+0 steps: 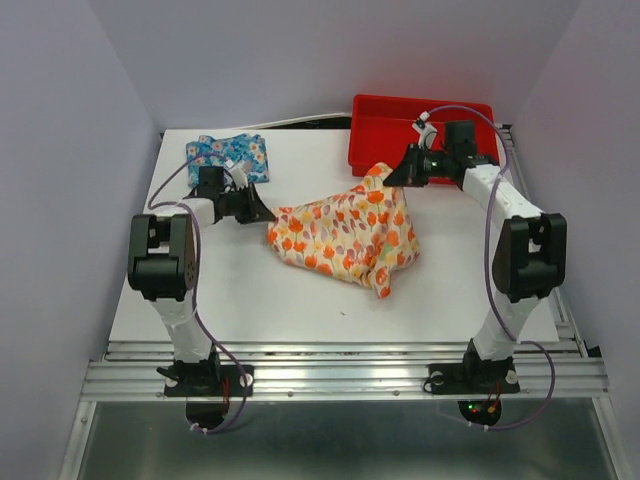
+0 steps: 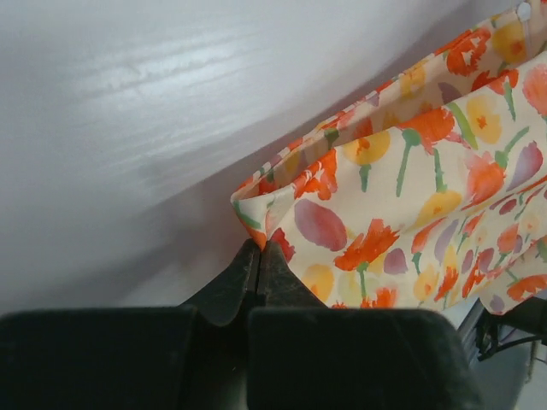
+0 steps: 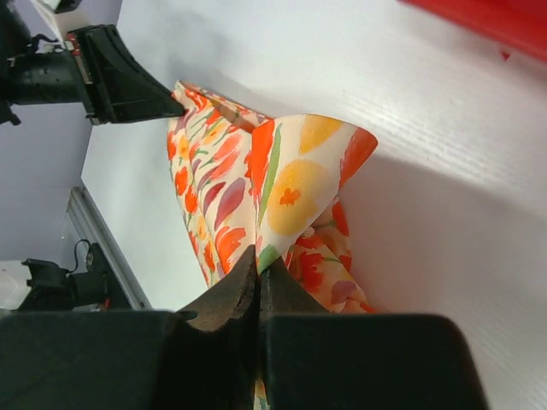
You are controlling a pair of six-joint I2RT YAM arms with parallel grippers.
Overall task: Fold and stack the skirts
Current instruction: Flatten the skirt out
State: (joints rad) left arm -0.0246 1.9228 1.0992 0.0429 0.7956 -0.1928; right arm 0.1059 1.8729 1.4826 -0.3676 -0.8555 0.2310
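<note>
White table [image 1: 200,300], pale lilac walls on three sides.

Top view: cream-yellow skirt [image 1: 345,235] crumpled mid-table, strung between both arms. Left gripper [image 1: 268,213] pinched on its left corner. Right gripper [image 1: 388,177] pinched on its far corner, just in front of red tray [image 1: 380,130]. Blue skirt [image 1: 228,157] laid out at far left, behind left gripper, apart from the cream one.

Left wrist view: fingers pressed together on a folded corner of cream-yellow skirt. Rest of cloth fanning up and right, shadow beneath it on the table.

Right wrist view: fingers closed tight on a raised peak of same skirt, cloth draping down to the table beyond. Left gripper at the opposite end, tip on the cloth edge.
</note>
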